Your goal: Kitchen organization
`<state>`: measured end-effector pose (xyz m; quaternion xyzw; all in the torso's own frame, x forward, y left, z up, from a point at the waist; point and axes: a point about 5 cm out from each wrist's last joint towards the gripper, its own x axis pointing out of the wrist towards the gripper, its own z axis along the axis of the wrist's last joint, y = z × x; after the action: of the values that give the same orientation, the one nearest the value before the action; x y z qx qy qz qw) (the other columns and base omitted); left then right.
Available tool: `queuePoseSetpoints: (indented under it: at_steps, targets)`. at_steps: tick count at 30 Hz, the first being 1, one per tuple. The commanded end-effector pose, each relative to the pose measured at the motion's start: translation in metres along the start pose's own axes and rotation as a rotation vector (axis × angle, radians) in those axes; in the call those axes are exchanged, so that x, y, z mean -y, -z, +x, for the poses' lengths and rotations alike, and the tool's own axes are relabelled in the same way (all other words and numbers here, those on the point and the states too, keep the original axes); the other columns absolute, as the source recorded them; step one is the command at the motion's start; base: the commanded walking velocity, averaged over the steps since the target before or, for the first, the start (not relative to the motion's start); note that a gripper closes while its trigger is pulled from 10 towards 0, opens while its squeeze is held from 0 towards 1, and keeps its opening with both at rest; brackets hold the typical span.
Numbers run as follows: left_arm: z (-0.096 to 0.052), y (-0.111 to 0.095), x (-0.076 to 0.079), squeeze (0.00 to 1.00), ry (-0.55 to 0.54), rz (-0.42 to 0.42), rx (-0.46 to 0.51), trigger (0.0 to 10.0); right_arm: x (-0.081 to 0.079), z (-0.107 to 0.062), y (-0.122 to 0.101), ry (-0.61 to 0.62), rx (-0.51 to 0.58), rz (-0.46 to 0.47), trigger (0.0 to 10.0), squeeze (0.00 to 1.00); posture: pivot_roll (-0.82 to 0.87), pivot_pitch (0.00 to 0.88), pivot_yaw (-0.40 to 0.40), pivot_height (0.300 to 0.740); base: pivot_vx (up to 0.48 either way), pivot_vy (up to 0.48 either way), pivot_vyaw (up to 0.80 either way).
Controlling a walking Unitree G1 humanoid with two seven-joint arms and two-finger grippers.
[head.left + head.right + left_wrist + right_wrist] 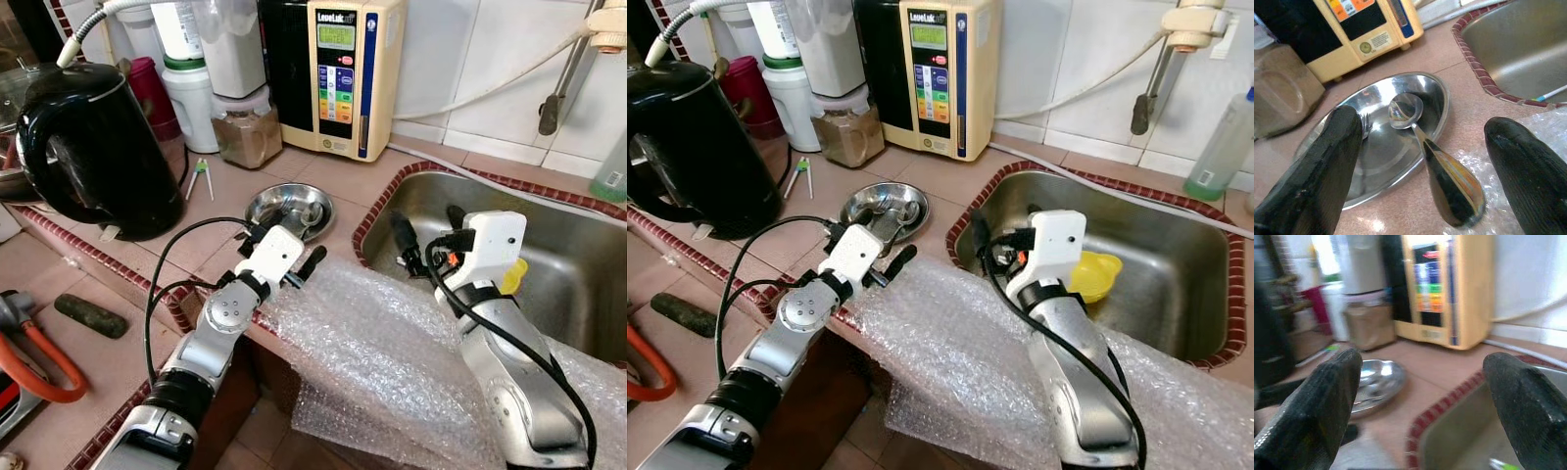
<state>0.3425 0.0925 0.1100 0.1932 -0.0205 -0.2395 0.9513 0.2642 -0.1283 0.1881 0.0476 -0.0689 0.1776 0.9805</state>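
The left gripper (1420, 161) is held wide apart just before the steel dish (290, 209) on the tiled counter (333, 174); a spoon (1422, 147) is seen lying with its bowl in the dish, its handle between the fingers. The right gripper (1420, 396), also spread wide, is poised over the sink (1176, 264) edge. Bubble wrap (382, 352) is draped along the counter front.

I see a shallow round steel dish (1400, 147) lying flat on the tiled table, beside the sink. A shiny metal spoon (1422, 147) rests inside, its handle over the rim.
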Motion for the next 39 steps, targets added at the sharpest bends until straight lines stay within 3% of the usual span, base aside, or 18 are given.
queuePoseSetpoints:
  at_steps: [1,2,3,4,5,7,13,16,20,39]
  targets:
    - [0.001,0.001,-0.003,0.0,-0.003,-0.019,-0.011,5.3,-0.012,-0.002,-0.001,-0.086,-0.03,0.0,10.0,0.0,-0.13,0.0,0.095,0.74,0.0,0.0,0.0]
    - [0.002,0.002,-0.003,0.0,0.003,-0.037,-0.018,3.3,-0.018,-0.005,0.003,-0.131,-0.078,-0.024,10.0,0.0,-0.13,0.0,0.093,0.74,0.0,0.0,0.0]
    - [0.002,0.002,-0.003,0.0,0.005,-0.042,-0.02,3.3,-0.018,-0.005,0.005,-0.139,-0.093,-0.031,10.0,0.0,-0.13,0.0,0.093,0.74,0.0,0.0,0.0]
    - [0.003,0.004,-0.003,0.0,0.011,-0.05,-0.033,0.5,-0.02,-0.007,0.008,-0.161,-0.125,-0.043,10.0,0.0,-0.13,0.0,0.091,0.74,0.0,0.0,0.0]
    - [0.003,0.005,-0.003,0.0,0.01,-0.064,-0.045,0.0,-0.022,-0.009,0.013,-0.185,-0.168,-0.052,10.0,0.0,-0.13,0.0,0.09,0.74,0.0,0.0,0.0]
    - [0.003,0.009,-0.003,0.0,0.008,-0.104,-0.075,0.0,-0.024,-0.016,0.026,-0.232,-0.265,-0.105,10.0,0.0,-0.13,0.0,0.088,0.74,0.0,0.0,0.0]
    - [0.005,0.01,-0.006,0.0,-0.004,-0.158,-0.103,0.0,-0.022,-0.019,0.029,-0.227,-0.305,-0.108,10.0,0.0,-0.13,0.0,0.086,0.74,0.0,0.0,0.0]
    - [0.007,0.011,-0.008,0.0,-0.017,-0.243,-0.13,0.0,-0.022,-0.019,0.029,-0.231,-0.315,-0.117,10.0,0.0,-0.13,0.0,0.085,0.74,0.0,0.0,0.0]
    - [0.009,0.01,-0.011,0.0,-0.02,-0.284,-0.143,0.0,-0.024,-0.019,0.029,-0.255,-0.335,-0.139,10.0,0.0,-0.13,0.0,0.085,0.74,0.0,0.0,0.0]
    - [0.011,0.008,-0.032,0.0,-0.07,-0.319,-0.171,0.0,-0.028,-0.02,0.032,-0.274,-0.351,-0.158,10.0,0.0,-0.13,0.0,0.083,0.74,0.0,0.0,0.0]
